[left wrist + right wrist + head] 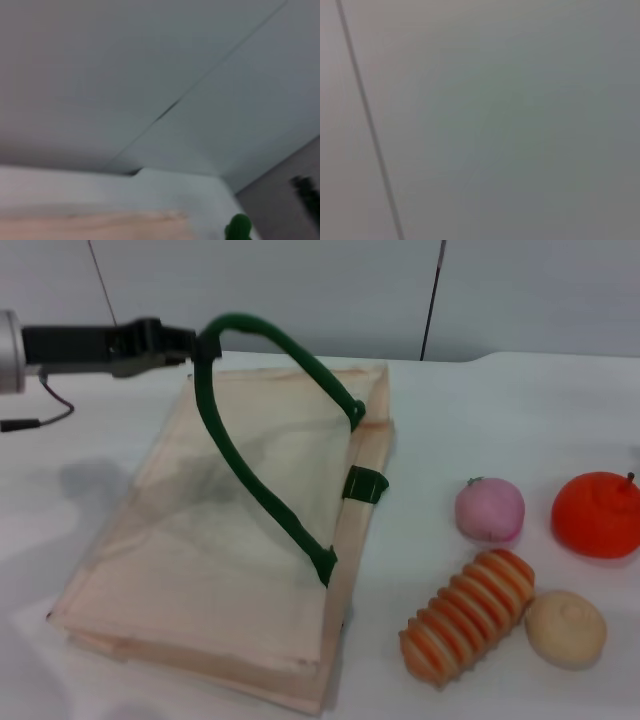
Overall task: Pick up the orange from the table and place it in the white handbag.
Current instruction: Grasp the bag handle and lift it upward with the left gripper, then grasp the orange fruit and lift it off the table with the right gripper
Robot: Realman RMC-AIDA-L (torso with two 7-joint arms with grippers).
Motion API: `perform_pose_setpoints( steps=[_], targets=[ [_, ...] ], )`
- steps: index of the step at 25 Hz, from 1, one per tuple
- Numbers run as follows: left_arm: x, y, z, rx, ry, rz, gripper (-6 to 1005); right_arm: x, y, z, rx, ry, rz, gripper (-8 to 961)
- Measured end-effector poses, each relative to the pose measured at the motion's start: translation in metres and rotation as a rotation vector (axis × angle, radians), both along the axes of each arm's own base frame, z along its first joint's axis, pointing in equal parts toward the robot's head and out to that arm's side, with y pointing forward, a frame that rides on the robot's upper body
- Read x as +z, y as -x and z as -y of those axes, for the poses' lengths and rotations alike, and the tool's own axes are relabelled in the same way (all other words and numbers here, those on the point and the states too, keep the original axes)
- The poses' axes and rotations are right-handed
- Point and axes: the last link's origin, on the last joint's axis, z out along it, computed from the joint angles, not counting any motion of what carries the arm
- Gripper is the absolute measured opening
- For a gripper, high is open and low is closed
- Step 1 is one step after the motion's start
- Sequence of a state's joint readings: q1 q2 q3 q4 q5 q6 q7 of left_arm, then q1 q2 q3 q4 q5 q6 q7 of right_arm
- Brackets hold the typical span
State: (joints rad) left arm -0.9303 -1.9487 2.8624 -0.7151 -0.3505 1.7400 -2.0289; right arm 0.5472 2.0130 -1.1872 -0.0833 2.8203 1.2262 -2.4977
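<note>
Head view first: left gripper (196, 346) reaches in from the far left, pinched on the dark green handle (262, 455) of the white handbag (215, 570) and holding that loop lifted, which tents the upper fabric layer off the table (520, 400). The bag lies flat on the left half; its mouth appears to face right, toward the fruit. The orange (598, 513) sits at the far right edge, resting on the table, well apart from the bag, with a pink round fruit (490, 509) just to its left and a striped ridged oblong (468, 615) and a beige round item (566, 628) nearer. Right gripper is not visible here. Handling judgement: orange looks firm, moderately heavy, smooth skin giving fair friction; round, so it could roll if nudged. Best hold is across the widest middle from above, clear of the stem. Left wrist view: wall, table edge, a strip of cream fabric and a green handle tip (239, 228). Right wrist view: blank wall only; right gripper's state cannot be told.
</note>
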Motion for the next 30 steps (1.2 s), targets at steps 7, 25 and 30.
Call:
perform_pose_setpoints(
  steps=[7, 25, 30],
  targets=[
    [0.021, -0.012, 0.009, -0.113, -0.056, 0.122, 122, 0.006, 0.018, -0.006, 0.156, 0.183, 0.061, 894],
    [0.039, -0.008, 0.018, -0.147, -0.107, 0.173, 123, -0.001, 0.032, 0.0, 0.289, 0.725, 0.366, 894],
    [0.04, -0.008, 0.018, -0.146, -0.108, 0.173, 123, -0.003, 0.025, 0.003, 0.26, 0.793, 0.409, 894]
  ],
)
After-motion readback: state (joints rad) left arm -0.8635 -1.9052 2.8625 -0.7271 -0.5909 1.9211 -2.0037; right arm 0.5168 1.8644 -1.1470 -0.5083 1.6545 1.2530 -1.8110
